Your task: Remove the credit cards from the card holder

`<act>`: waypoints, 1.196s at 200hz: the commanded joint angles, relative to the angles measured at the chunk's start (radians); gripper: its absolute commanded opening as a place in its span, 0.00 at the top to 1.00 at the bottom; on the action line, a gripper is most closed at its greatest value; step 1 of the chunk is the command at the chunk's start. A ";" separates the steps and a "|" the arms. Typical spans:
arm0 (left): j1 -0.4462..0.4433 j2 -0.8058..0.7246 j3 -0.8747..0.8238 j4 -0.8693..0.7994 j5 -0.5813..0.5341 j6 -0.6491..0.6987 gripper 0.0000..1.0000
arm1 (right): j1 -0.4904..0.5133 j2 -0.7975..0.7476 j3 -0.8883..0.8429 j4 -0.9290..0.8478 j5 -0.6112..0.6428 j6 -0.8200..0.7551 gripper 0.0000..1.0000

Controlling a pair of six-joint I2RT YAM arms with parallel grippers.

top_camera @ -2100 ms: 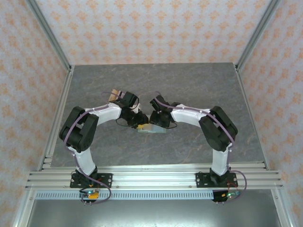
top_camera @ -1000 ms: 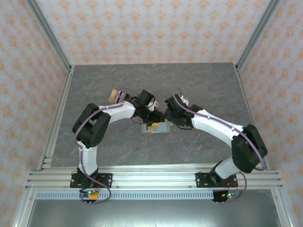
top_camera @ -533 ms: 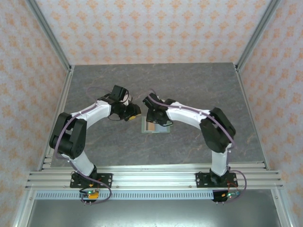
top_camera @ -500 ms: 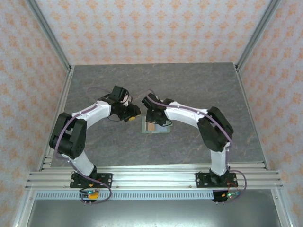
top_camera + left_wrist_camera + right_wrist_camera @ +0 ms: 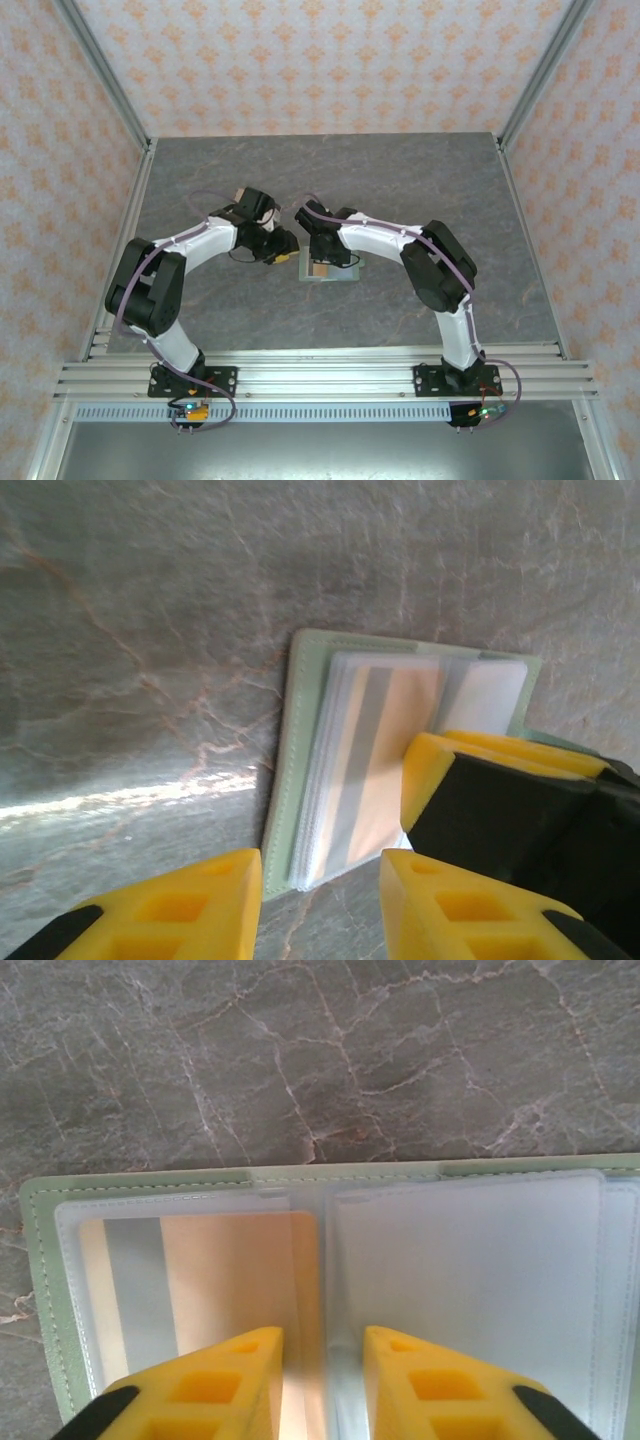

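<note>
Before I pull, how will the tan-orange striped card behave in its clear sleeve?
Likely stiff: the tan-orange striped card lies flat. Probably slippery against the glossy clear plastic sleeve. The thin sage-green holder may slide along.

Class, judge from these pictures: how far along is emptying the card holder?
Done: the card holder lies open. In hand: the right claw straddles the inner edge of the orange card; the left claw is at the holder's corner. Left: that card is still sleeved and must come out.
</note>
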 commanded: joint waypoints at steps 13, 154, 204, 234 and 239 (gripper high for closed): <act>-0.049 0.045 0.035 0.014 0.020 -0.009 0.65 | -0.012 0.015 -0.050 -0.022 0.022 0.010 0.77; -0.108 0.142 0.076 0.024 0.025 -0.023 0.67 | -0.047 -0.032 -0.150 0.072 -0.031 0.034 0.83; -0.108 0.149 0.079 0.030 0.028 -0.025 0.67 | -0.049 -0.032 -0.153 0.074 -0.035 0.037 0.83; -0.108 0.149 0.079 0.043 0.047 -0.026 0.67 | -0.050 -0.032 -0.155 0.077 -0.036 0.038 0.83; -0.108 0.148 0.078 0.051 0.056 -0.026 0.67 | -0.050 -0.032 -0.156 0.078 -0.038 0.040 0.83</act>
